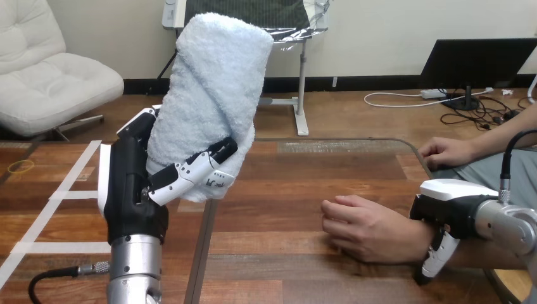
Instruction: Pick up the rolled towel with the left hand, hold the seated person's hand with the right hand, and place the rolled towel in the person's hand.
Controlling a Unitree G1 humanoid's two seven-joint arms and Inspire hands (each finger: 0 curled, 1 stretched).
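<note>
Left hand [133, 190] raised, upright on its silver forearm, fingers [196, 171] curled round the lower part of the rolled towel [209, 95], clamping it against the palm. The pale blue towel stands nearly upright and leans a little rightward; most of the roll rises above the fingers, with a short end hanging just under them. It is held in the air, clear of the table [285, 253]. Below and just right of those fingers runs a seam between two tabletops, a dark line slanting toward the near side. To the right of the fingers and lower down, bare wood lies open as far as the person's hand [364, 228], with nothing standing between the two. That hand rests palm down on the table, its fingers loosely tucked under and its knuckles toward the towel. Right hand [453, 196] sits over the person's wrist [415, 244], white back shell uppermost; one digit [437, 256] hooks down the near side of the wrist to the tabletop, so the wrist is gripped from above. The rest of its fingers are hidden behind the wrist. Beyond the right hand's fingers, a second hand of the person [446, 152] lies at the table's far right rim, well apart from the rest. The far table edge curves round just left of that hand.
</note>
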